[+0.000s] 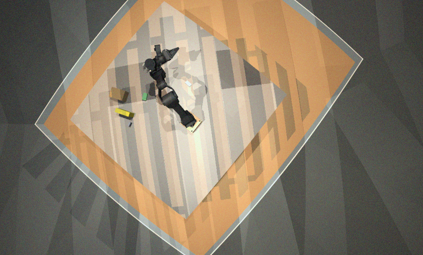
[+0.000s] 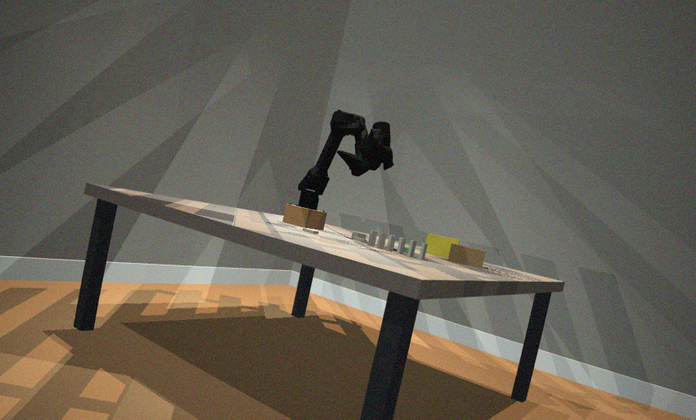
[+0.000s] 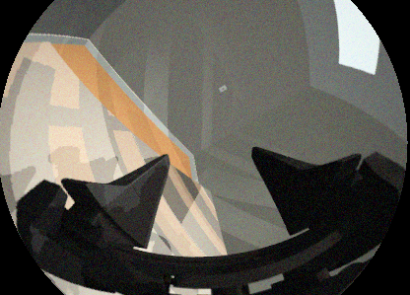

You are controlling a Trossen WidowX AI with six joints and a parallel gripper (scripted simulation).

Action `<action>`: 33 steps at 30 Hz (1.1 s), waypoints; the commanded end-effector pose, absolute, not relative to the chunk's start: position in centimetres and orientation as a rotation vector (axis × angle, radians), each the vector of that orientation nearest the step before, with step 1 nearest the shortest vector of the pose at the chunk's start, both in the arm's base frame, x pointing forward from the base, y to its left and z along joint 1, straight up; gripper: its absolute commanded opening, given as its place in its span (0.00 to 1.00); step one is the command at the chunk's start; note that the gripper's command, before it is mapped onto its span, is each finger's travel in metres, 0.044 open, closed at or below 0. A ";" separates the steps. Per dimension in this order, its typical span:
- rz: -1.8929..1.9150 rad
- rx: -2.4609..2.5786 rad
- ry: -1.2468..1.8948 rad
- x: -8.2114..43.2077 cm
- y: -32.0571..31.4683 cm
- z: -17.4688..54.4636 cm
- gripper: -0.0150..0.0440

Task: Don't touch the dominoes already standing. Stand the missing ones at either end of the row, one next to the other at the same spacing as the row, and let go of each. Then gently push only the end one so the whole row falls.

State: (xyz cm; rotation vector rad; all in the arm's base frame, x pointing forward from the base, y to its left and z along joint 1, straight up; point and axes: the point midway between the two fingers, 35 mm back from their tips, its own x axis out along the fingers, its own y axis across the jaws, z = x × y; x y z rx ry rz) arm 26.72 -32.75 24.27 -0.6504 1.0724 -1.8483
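Several pale grey dominoes [image 2: 391, 243] stand upright in a spaced row in the exterior view. A low grey piece [image 2: 359, 236] lies just beyond the row's end on the arm-base side; whether it is one domino or two I cannot tell. A pale flat domino [image 1: 188, 83] [image 2: 310, 231] lies apart, near the arm's base. The standing row cannot be made out in the top view, where the arm covers part of the table. My gripper [image 1: 177, 48] [image 3: 211, 155] is open, its fingers wide apart with nothing between them. It is high above the table, tilted sideways, away from the dominoes.
A green block [image 1: 144, 96] [image 2: 405, 249] is beside the row. A yellow block [image 1: 122, 112] [image 2: 440, 245] and a brown box [image 1: 117, 94] [image 2: 465, 255] stand farther along. A small dark blue piece [image 1: 130, 124] is near the yellow block. The arm stands on a wooden base [image 1: 197, 125] [image 2: 304, 216].
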 end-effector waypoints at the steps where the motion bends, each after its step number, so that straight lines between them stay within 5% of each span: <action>1: -1.844 -0.656 1.066 26.8 -32.8 24.3 0.89; 15: -1.229 -0.603 0.759 35.1 -30.0 19.0 0.26; 33: -0.789 0.054 0.964 33.5 -19.7 8.7 0.25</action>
